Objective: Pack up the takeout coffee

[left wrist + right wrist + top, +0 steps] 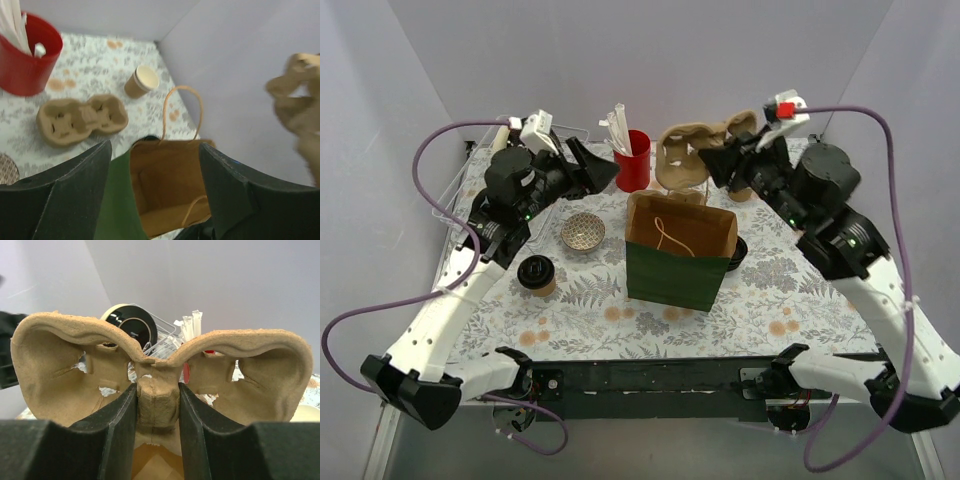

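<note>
The takeout coffee (537, 273), a brown paper cup with a black lid, stands on the table at the front left, apart from both grippers. The green paper bag (678, 262) stands open in the middle; its brown inside shows in the left wrist view (165, 185). My right gripper (717, 162) is shut on the middle post of a brown pulp cup carrier (157, 390) and holds it upright in the air behind the bag (680, 155). My left gripper (598, 166) is open and empty, raised at the back left and facing the bag (155, 200).
A red cup (632, 160) with straws stands at the back centre. A second carrier (82, 120) and a tan lidless cup (141, 81) lie at the back right. A round patterned bowl (583, 232) stands left of the bag. A wire dish rack lies at the back left.
</note>
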Motion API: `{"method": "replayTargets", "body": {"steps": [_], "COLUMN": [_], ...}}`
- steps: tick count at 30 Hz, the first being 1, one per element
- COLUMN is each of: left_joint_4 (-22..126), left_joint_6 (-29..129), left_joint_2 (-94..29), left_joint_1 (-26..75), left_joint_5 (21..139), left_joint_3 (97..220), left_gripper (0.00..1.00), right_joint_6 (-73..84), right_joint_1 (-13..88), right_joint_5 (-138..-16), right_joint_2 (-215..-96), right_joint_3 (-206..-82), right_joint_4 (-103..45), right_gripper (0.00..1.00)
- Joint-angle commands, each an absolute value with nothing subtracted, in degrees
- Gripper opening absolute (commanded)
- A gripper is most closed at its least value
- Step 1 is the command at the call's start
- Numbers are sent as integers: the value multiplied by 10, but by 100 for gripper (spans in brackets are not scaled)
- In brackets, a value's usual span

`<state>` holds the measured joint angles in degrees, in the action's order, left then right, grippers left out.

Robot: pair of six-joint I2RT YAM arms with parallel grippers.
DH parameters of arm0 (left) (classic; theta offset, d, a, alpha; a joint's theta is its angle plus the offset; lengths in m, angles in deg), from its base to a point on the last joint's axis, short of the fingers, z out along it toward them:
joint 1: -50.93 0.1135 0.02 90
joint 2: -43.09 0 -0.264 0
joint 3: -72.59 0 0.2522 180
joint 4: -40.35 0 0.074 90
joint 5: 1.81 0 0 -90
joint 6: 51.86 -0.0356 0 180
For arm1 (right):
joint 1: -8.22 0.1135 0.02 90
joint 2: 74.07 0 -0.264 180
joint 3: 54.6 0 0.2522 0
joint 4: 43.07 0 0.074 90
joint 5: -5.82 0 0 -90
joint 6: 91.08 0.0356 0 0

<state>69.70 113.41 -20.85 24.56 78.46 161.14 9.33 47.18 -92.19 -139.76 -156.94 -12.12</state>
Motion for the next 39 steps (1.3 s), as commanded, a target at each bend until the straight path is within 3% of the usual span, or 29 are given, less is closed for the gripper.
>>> {"method": "replayTargets", "body": {"steps": [1,16,27,31,39], "left_joint_4": [840,913,951,918,998], "left_joint_6": [1094,1038,1080,1083,1025], "left_joint_2": [-262,-344,-390,-391,-386], "left_joint_1": [243,238,225,216,210], "left_joint_5": [691,614,656,626,639], "left_joint_3": [1626,1662,1761,1740,1728], "left_gripper": [68,66,51,45,45], "right_joint_6": [113,133,186,219,247], "right_joint_1": [471,471,471,471,471], "right_joint_5": [-895,-811,-768,-764,-800], "right_joint_2": [-1292,-1255,-1264,-1261,-1250], "right_joint_3": [-1505,-1473,-1553,-1580,-1598], "right_joint_4": [-101,-94,-73,-43,-3], "right_gripper": [23,22,18,18,14]}}
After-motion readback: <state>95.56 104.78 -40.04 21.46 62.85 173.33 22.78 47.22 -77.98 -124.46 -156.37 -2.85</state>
